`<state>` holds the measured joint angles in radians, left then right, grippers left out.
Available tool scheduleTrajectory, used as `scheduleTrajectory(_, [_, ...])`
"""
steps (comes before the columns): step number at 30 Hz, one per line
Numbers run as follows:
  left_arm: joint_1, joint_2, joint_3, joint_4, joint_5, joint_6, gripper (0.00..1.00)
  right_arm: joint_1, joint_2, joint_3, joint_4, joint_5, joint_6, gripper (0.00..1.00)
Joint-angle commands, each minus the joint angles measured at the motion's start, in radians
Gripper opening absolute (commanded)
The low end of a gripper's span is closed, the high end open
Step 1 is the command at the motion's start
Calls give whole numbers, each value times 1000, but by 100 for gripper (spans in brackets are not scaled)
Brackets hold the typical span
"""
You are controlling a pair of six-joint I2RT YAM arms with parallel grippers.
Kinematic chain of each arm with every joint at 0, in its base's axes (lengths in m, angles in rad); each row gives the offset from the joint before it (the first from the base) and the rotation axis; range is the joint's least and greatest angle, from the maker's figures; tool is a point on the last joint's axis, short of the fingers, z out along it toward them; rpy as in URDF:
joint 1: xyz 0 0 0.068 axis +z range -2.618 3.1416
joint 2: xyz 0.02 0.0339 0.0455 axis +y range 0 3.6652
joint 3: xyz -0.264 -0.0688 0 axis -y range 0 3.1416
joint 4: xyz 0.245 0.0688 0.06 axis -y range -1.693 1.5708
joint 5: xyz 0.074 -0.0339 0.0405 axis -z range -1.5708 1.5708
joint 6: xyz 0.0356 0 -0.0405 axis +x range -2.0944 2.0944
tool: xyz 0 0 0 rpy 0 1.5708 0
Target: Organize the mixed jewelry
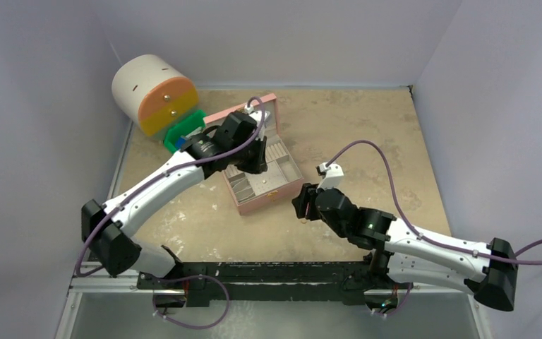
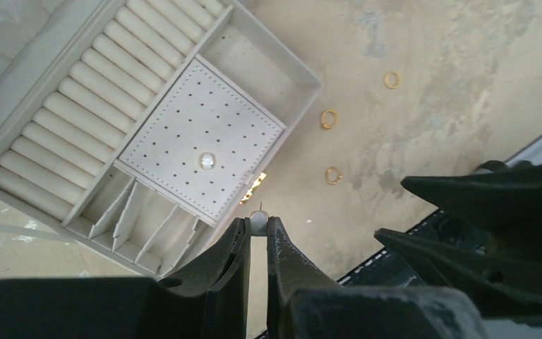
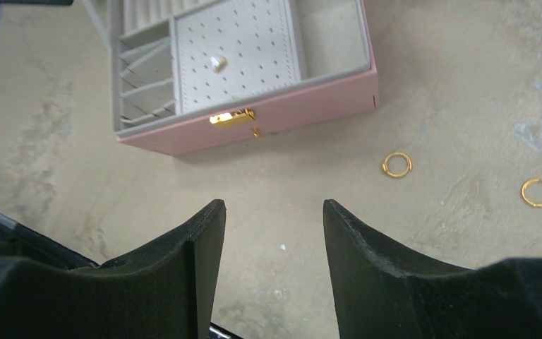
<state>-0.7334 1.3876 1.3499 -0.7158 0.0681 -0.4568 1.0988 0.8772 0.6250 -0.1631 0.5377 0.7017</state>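
A pink jewelry box lies open mid-table; its grey insert has ring rolls, a perforated panel and small slots. One pearl stud sits in the panel, and the right wrist view shows that stud too. My left gripper hovers over the box's front edge, shut on a second tiny pearl stud with its pin pointing forward. Three gold rings lie on the table beside the box; two of these rings show in the right wrist view. My right gripper is open and empty, well above the table just in front of the box.
A white and orange cylinder toy and a green open bin stand at the back left behind the box's raised lid. White walls close in the table on three sides. The right gripper's fingers are near the left gripper.
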Motion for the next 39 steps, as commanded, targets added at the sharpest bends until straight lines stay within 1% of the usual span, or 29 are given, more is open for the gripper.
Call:
scheduleTrajectory(1, [-2, 75, 77, -59, -65, 58, 0, 1, 54, 20, -24, -11, 50, 56])
scheduleTrajectory(2, [-2, 95, 84, -59, -88, 61, 0, 1, 67, 17, -21, -24, 53, 56])
scheduleTrajectory(9, [-1, 200, 147, -97, -126, 81, 0, 1, 161, -3, 18, -107, 70, 54])
scheduleTrajectory(12, [-3, 250, 179, -119, -126, 88, 0, 1, 197, -5, 26, -128, 85, 54])
scheduleTrajectory(18, [-13, 320, 199, -113, -108, 101, 0, 1, 231, -25, 60, -175, 97, 52])
scheduleTrajectory(28, [-32, 384, 209, -119, -96, 136, 0, 1, 262, -48, 73, -206, 92, 52])
scheduleTrajectory(39, [-32, 404, 195, -98, -95, 145, 0, 1, 330, -33, 116, -222, 85, 50])
